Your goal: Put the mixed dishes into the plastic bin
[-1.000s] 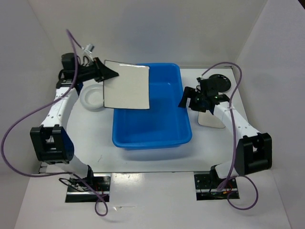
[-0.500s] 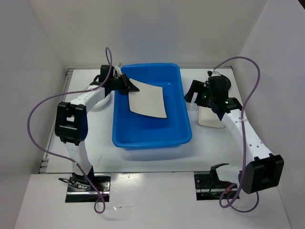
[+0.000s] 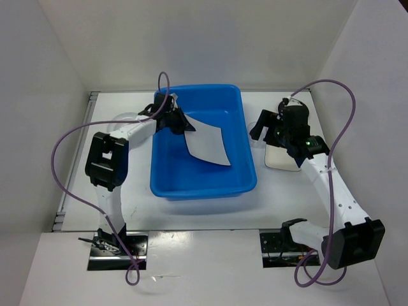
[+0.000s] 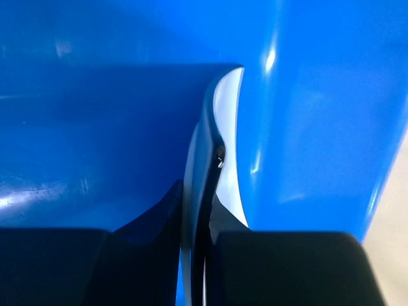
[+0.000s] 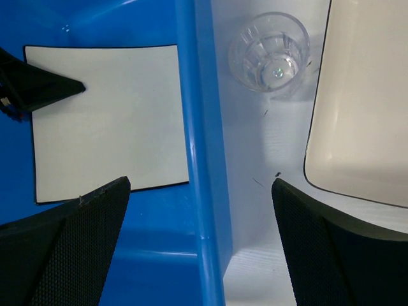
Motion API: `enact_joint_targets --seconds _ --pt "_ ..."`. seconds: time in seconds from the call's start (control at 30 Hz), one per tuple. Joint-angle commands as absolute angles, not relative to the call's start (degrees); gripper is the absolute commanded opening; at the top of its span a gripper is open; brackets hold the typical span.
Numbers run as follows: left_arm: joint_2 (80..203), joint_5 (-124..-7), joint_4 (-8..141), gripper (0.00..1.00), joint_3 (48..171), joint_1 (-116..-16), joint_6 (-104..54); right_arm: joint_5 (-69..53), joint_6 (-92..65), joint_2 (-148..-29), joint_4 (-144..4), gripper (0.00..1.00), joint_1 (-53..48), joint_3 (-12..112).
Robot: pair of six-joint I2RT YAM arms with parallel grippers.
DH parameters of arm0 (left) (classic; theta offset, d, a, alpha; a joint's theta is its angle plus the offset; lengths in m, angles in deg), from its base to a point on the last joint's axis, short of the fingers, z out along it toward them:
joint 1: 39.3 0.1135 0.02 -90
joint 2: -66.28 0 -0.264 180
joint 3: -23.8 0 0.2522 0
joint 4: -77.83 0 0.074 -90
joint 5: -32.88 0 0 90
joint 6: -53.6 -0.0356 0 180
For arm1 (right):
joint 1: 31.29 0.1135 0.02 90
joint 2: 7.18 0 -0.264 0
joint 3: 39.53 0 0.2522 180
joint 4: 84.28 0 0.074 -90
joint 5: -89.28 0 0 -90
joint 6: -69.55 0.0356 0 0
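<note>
The left end effector (image 3: 184,125) reaches over the upper left rim of the blue plastic bin (image 3: 204,189) and is clamped on one edge of a square white plate (image 3: 208,141). The plate sits wholly within the bin's walls, in the upper middle of the tub. Whether its far corner touches the bin floor cannot be told. In the left wrist view the plate (image 4: 220,143) shows edge-on, pinched between the two dark fingers (image 4: 159,210), with blue bin wall on every side.

The right end effector (image 3: 264,130) hangs above the bench just outside the bin's right wall, its fingers spread wide apart and gripping nothing. In the right wrist view a small clear plastic cup (image 5: 269,50) stands upright on the bench near the top of the frame, just beside the bin's rim (image 5: 203,191). A second square white plate (image 5: 363,102) lies flat at the right of that frame, close to the cup.
</note>
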State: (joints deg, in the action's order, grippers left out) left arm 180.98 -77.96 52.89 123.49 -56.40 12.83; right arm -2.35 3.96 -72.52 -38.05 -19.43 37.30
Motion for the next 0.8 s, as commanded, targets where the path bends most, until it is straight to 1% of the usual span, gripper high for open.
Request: enact_joint_targets --seconds 0.0,0.13,0.5,0.77 --pt "181.68 -79.26 53.27 0.0 127.39 -57.66 13.61 -1.68 4.08 -70.82 -37.21 0.96 -18.9 36.72" --pt "184.75 -76.72 50.46 0.0 127.39 -59.16 12.21 -1.69 4.08 -70.82 -37.21 0.96 -18.9 36.19" --pt "188.36 -56.79 38.69 0.0 126.86 -60.48 5.79 -2.22 4.08 -70.2 -36.68 0.96 -19.42 34.61" --pt "190.56 -48.16 34.63 0.0 126.34 -60.48 0.87 -2.22 4.08 -70.2 -37.3 0.96 -19.42 34.08"
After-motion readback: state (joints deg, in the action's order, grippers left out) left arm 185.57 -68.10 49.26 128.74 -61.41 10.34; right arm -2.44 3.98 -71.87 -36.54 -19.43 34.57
